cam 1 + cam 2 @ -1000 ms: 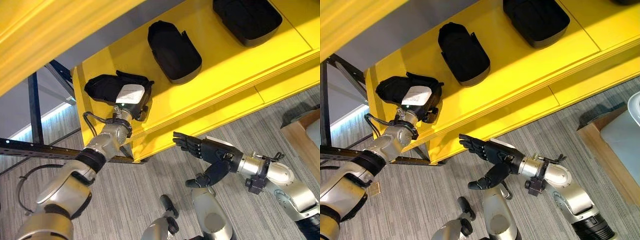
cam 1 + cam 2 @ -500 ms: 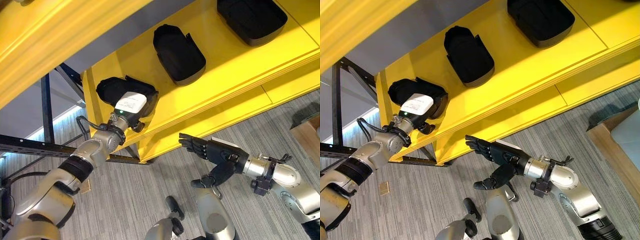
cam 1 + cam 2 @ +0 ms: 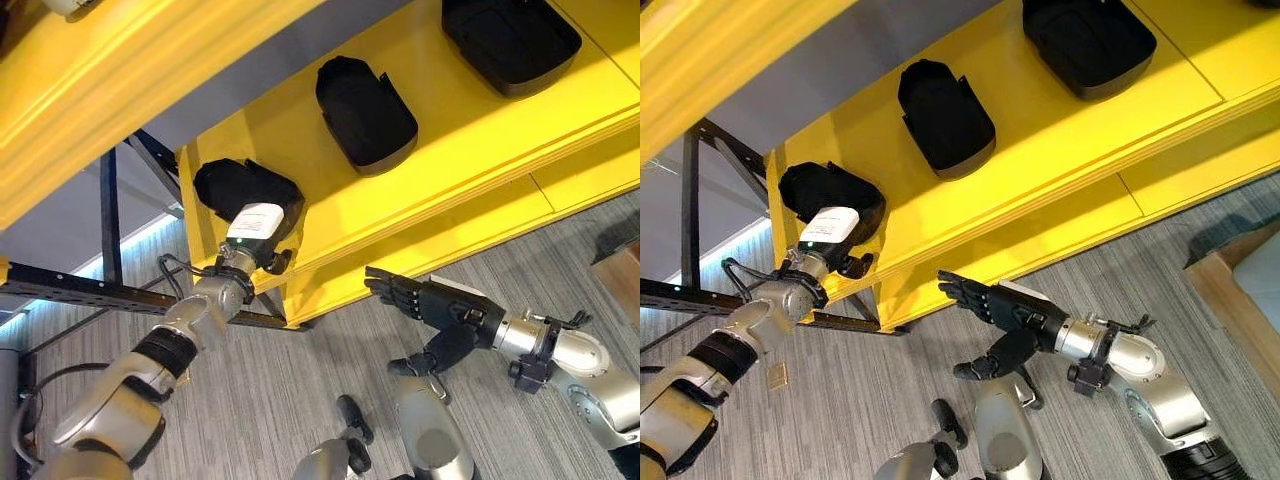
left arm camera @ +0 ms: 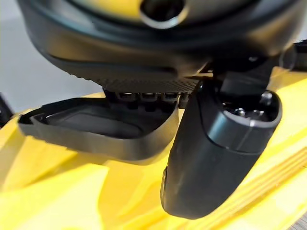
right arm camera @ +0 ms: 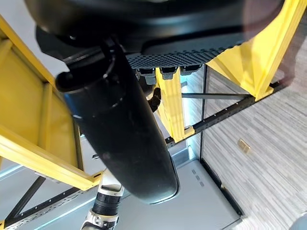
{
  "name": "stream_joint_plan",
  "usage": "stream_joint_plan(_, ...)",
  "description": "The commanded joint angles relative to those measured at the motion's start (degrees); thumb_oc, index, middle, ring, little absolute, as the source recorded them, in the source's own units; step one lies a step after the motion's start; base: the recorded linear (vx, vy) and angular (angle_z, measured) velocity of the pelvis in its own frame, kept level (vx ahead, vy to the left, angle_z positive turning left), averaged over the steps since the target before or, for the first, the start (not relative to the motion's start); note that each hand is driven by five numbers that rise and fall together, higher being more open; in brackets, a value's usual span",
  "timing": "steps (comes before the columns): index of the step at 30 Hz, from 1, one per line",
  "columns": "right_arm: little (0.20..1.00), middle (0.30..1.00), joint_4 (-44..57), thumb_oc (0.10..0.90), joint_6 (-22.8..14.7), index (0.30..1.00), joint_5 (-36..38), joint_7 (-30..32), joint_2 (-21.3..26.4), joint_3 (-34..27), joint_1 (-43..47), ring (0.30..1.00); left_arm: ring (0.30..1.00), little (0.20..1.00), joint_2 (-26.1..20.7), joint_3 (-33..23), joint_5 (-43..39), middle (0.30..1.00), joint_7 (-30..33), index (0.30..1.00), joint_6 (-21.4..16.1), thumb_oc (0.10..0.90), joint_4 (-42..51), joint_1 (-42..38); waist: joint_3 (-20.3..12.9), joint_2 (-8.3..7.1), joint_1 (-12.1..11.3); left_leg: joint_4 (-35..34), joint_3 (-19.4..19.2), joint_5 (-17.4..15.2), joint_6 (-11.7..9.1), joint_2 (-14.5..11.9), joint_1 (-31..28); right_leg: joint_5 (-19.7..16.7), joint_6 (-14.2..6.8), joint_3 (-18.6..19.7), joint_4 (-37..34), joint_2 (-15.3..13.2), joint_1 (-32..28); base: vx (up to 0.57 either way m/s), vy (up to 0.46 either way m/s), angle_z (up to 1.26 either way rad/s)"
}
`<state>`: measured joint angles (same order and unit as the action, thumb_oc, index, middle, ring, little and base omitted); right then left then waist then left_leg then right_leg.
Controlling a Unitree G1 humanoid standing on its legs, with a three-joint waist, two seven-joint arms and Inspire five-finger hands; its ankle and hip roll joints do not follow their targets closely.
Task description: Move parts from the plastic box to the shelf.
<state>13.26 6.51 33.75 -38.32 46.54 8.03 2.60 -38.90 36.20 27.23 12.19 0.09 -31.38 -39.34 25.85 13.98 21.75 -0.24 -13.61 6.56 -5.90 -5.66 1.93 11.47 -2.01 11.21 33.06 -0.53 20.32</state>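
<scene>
My left hand sits at the shelf's left end against the black part; can't tell if it's gripping. Right hand hangs open below. Part looks light, stiff, thin-walled, so I'd grab the rim.

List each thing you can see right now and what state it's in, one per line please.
Left hand: at the shelf's left end, against the leftmost part, fingers hidden.
Right hand: open, held over the floor, holding nothing.
Leftmost part: lying on the shelf.
Middle part: lying on the shelf, untouched.
Rightmost part: lying on the shelf, untouched.
Yellow shelf: carrying three dark parts.
</scene>
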Motion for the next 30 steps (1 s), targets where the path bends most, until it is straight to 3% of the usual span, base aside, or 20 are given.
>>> stream_joint_plan(1,1.000,1.000,6.42,0.900,-4.73,1.000,2.67,-2.12,-3.90,-1.09,0.56,1.000,1.000,1.000,-2.24,-7.35,0.70,1.000,2.15,1.000,6.19,0.900,-4.15,1.19,-4.39,-4.30,0.89,3.13,1.73,-8.08,2.72,1.26,-0.05,-0.28,-0.41,-4.76,-13.29,-3.54,-8.28,0.00,0.000,0.00)
stream_joint_plan(6,1.000,1.000,6.54,0.900,-3.94,1.000,2.70,-2.13,-3.86,-1.44,1.00,1.000,1.000,1.000,-2.72,-5.57,8.26,1.000,-0.76,1.000,11.64,0.900,-5.30,0.73,-4.52,-4.29,1.01,3.04,1.70,-8.08,2.72,1.31,-0.11,-0.29,-0.41,-4.87,-13.26,-3.51,-8.21,0.00,0.000,0.00)
stream_joint_plan(14,1.000,1.000,6.09,0.900,-4.01,1.000,2.90,-1.36,-3.60,-0.94,1.70,1.000,1.000,1.000,-4.33,-3.13,10.43,1.000,-1.69,1.000,14.64,0.900,-4.58,-0.17,-4.48,-4.02,1.05,3.01,1.68,-8.02,2.69,1.35,-0.16,-0.27,-0.45,-5.03,-13.30,-3.61,-8.44,0.00,0.000,0.00)
stream_joint_plan(21,1.000,1.000,5.95,0.900,-3.89,1.000,2.59,-2.56,-4.24,-0.92,1.50,1.000,1.000,1.000,-1.75,-2.75,9.97,1.000,0.06,1.000,13.00,0.900,-6.44,-2.65,-4.70,-4.14,1.70,2.62,1.50,-8.02,2.67,1.25,-0.56,-0.16,-0.51,-4.99,-13.14,-3.47,-8.39,0.00,0.000,0.00)
stream_joint_plan(28,1.000,1.000,5.70,0.900,-3.88,1.000,2.62,-2.90,-4.86,-0.09,1.98,1.000,1.000,1.000,1.16,0.60,17.74,1.000,2.13,1.000,13.19,0.900,-5.89,-6.79,-4.88,-4.81,2.56,2.63,0.95,-8.28,2.69,1.02,-0.59,-0.28,-0.57,-4.62,-13.12,-3.23,-8.09,0.00,0.000,0.00)
stream_joint_plan(30,1.000,1.000,5.26,0.900,-4.01,1.000,2.65,-3.09,-5.32,0.39,2.40,1.000,1.000,1.000,1.59,2.66,23.62,1.000,2.04,1.000,14.17,0.900,-4.27,-8.44,-4.93,-5.00,2.90,2.53,0.75,-8.33,2.66,0.92,-0.63,-0.41,-0.64,-4.44,-13.25,-3.10,-8.07,0.00,0.000,0.00)
